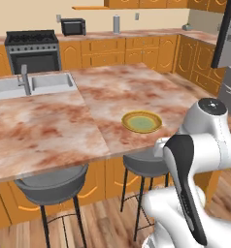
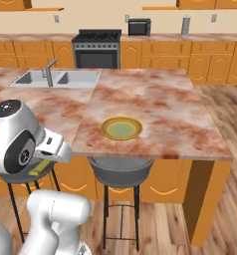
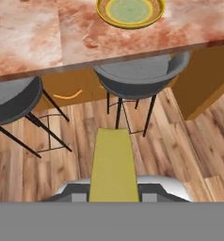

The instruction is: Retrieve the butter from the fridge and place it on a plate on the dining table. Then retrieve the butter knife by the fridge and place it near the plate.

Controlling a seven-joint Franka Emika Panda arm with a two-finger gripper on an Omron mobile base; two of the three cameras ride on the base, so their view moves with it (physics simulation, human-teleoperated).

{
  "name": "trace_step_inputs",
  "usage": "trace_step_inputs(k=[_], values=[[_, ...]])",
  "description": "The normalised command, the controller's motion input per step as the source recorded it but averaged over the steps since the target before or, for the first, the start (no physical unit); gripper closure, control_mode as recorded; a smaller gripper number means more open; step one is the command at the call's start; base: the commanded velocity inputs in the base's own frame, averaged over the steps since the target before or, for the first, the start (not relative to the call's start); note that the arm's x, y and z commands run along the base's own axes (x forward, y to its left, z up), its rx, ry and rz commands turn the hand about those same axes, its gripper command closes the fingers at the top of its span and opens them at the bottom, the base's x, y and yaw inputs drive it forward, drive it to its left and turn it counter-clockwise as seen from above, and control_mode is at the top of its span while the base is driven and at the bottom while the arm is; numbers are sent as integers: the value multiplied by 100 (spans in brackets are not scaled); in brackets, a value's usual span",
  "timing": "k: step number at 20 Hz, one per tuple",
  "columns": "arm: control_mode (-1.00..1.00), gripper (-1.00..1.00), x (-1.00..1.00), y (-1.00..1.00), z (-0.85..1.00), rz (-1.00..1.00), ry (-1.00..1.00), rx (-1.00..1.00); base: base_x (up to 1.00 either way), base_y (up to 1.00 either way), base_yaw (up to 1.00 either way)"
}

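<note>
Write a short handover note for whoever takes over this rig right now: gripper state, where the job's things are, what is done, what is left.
Gripper: shut on the butter, held low above the wood floor, short of the stools.
Plate: empty, near the dining table's front edge, above a grey stool.
Done: butter picked up and brought to the table.
Left: set the butter on the plate, then bring the butter knife and lay it near the plate.

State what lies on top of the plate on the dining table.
Nothing lies on the plate: its pale green centre is bare in every view. The butter is off it, gripped in the tool above the wooden floor by the stools. Nothing covers the plate.
</note>
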Motion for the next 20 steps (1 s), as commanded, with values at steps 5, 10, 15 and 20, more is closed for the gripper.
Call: trace_step_inputs(k=[5, 10, 15, 20], values=[[100, 100, 0, 0, 0, 0, 0, 0, 67, 49, 0], [100, 100, 0, 0, 0, 0, 0, 0, 54, 30, 0], [-100, 100, 0, 0, 0, 0, 0, 0, 11, 5, 0], [-100, 100, 28, 0, 6, 0, 0, 0, 0, 0, 0]])
